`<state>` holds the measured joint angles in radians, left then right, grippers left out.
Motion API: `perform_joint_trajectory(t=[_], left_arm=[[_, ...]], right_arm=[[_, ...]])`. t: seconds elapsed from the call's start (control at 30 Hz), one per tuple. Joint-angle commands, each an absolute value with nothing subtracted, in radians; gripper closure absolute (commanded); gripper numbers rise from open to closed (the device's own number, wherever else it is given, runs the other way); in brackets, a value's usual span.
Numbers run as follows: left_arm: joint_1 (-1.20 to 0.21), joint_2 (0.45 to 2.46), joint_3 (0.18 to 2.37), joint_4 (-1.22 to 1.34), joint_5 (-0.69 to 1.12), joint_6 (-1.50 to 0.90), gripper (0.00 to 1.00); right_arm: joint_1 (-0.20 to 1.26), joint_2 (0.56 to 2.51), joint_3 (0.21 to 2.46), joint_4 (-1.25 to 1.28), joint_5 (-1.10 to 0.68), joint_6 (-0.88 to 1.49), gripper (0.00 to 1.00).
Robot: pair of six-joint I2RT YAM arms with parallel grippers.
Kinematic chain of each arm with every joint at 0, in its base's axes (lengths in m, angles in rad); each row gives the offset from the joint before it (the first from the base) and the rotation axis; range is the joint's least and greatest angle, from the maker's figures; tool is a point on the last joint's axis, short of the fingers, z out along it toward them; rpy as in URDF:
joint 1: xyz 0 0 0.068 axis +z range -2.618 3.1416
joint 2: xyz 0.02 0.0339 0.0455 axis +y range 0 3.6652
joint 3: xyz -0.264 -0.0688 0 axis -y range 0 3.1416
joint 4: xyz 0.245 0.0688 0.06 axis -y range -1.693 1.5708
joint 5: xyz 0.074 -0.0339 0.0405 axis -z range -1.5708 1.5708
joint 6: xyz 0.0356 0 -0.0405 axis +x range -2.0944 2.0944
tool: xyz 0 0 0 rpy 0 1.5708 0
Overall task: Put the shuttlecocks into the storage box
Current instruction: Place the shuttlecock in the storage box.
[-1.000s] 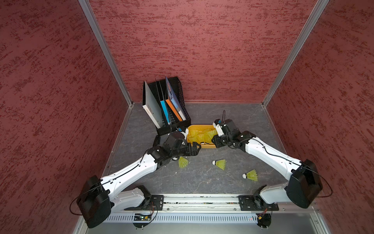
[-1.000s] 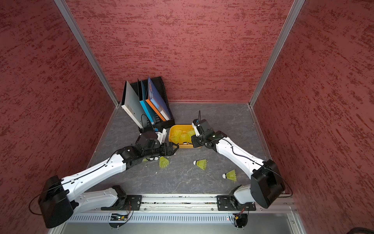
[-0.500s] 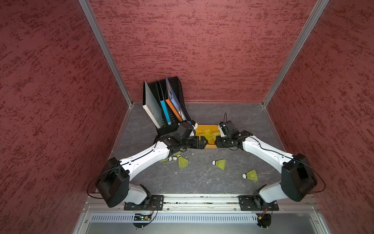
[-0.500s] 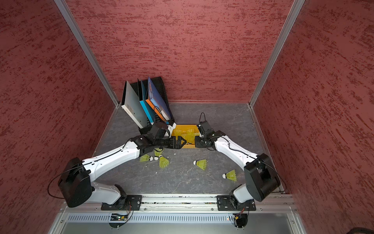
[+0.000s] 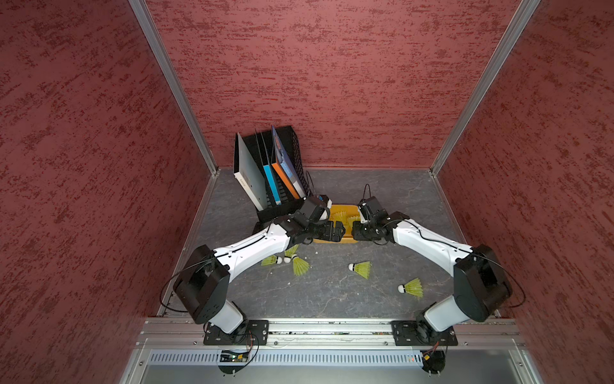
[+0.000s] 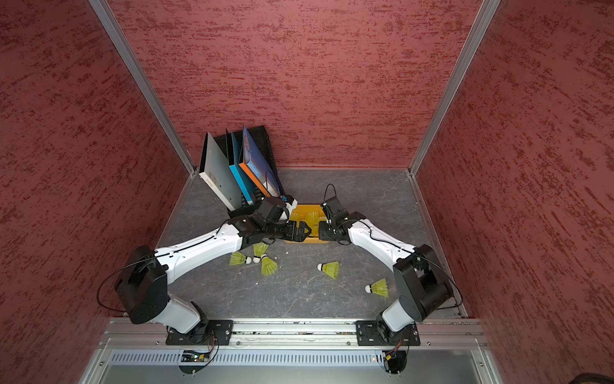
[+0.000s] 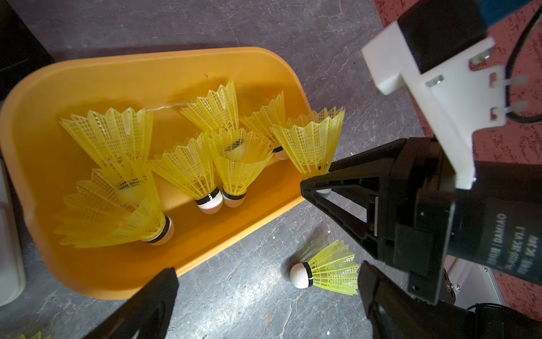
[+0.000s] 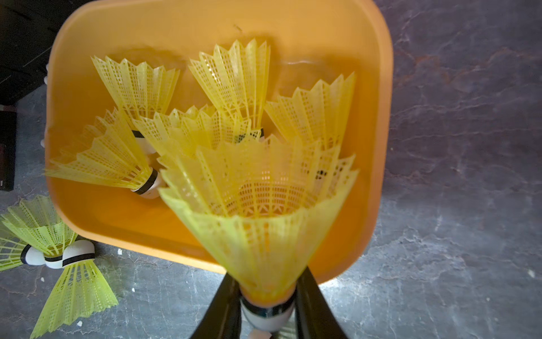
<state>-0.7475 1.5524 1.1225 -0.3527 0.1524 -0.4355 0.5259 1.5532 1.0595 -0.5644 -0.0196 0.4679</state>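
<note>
The storage box [image 5: 344,210] [image 6: 307,209] is an orange-yellow tub holding several neon yellow shuttlecocks [image 7: 187,170] [image 8: 137,85]. My right gripper [image 8: 267,293] [image 5: 355,229] is shut on the white tip of one shuttlecock [image 8: 258,229] [image 7: 311,141], whose skirt leans over the box's near corner. Facing it, my left gripper [image 7: 267,281] [image 5: 337,231] hangs open over the floor by the box's front rim, with nothing between its fingers. A loose shuttlecock [image 7: 325,270] lies close to one of its fingers. Several more shuttlecocks [image 5: 300,264] [image 5: 360,268] [image 5: 412,288] lie on the grey floor.
A black mesh file rack with books [image 5: 275,176] [image 6: 239,169] stands just left of and behind the box. Red walls close in three sides. The arms' metal rail [image 5: 315,332] runs along the front. A pale object [image 7: 10,249] sits against the box's short end.
My left arm has reached forward and to the right, bringing its open gripper to the box's front edge. The right gripper, still holding its shuttlecock, has shifted slightly along the box's near right corner.
</note>
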Motion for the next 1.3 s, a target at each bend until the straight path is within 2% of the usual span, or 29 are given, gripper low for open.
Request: perform_joint_trajectory(t=[0.0, 0.63, 0.73, 0.97, 1.27], left_arm=[[-0.752, 1.565, 1.151, -0.358, 0.138, -0.419, 0.00], [-0.753, 1.559, 1.145, -0.359, 0.131, -0.424, 0.00], [-0.753, 1.559, 1.142, -0.360, 0.132, -0.423, 0.00], [-0.753, 1.567, 1.140, -0.363, 0.133, -0.423, 0.00], [-0.753, 1.570, 1.140, -0.363, 0.134, -0.419, 0.00]], right_arm=[[0.518, 1.559, 1.095, -0.560, 0.023, 0.489, 0.83], [0.517, 1.637, 1.137, -0.575, 0.039, 0.505, 0.79], [0.519, 1.652, 1.145, -0.588, 0.043, 0.505, 0.75], [0.519, 1.659, 1.149, -0.600, 0.046, 0.508, 0.58], [0.520, 1.641, 1.159, -0.613, 0.054, 0.502, 0.55]])
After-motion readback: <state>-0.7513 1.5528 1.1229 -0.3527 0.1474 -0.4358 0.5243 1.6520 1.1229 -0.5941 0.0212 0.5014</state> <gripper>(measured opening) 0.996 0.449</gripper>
